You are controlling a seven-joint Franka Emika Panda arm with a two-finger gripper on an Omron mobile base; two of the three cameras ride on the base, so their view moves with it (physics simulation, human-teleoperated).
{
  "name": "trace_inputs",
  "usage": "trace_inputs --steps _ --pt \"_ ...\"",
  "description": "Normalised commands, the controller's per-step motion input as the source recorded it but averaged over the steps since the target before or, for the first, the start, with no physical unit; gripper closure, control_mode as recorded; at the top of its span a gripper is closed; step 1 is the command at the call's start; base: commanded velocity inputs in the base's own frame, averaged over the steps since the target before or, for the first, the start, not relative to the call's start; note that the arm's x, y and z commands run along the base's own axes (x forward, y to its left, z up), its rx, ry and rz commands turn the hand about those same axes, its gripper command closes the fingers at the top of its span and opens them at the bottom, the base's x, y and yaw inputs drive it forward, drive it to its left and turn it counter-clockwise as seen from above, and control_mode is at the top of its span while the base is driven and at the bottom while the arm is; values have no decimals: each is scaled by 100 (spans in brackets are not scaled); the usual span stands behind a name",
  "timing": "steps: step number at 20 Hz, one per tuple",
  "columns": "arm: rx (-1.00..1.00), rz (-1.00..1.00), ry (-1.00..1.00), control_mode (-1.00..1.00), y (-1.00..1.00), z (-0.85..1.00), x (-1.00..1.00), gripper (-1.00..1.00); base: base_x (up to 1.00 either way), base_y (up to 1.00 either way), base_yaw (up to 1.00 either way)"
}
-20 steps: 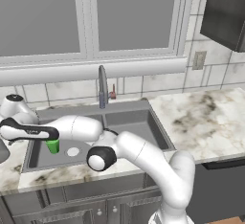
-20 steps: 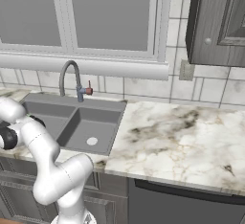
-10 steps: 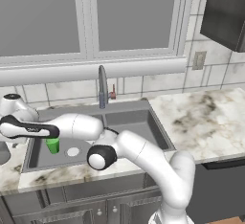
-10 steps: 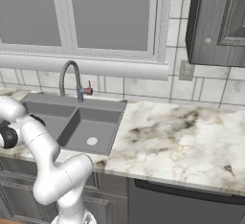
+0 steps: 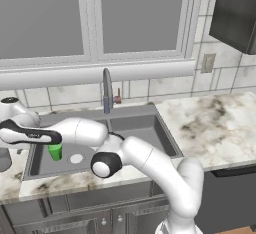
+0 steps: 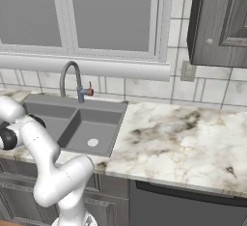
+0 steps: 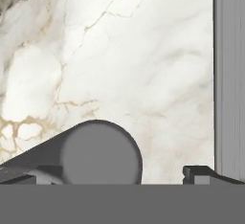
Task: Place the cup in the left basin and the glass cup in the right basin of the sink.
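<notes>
One small bright green tumbler (image 5: 55,151) already stood in the wider left basin (image 5: 37,158); the grey cylindrical glass cup (image 7: 98,153) sat between the jaws over the marble bench (image 7: 119,65), their grip uncertain, so closing squarely mattered

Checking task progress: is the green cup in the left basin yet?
Yes. The green cup stands upright in the left basin, beside the drain.

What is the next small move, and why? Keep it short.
Probably ease the gripper forward and shut the jaws on the glass cup. It sits between the open fingertips over the marble counter, nearer one tip and not yet gripped. The green cup already stands in the left basin.
</notes>
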Motion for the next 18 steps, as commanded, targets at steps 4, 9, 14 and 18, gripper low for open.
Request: trace_inputs --steps 4,9,14,18 --pt "-16 0 2 -100 11 -12 0 -100 0 0 0" --pt "-14 0 6 -100 16 -14 4 -100 0 0 0" --pt "-11 0 7 -100 20 -16 11 -100 0 0 0" --pt "-7 0 7 -100 25 -16 15 100 0 0 0"
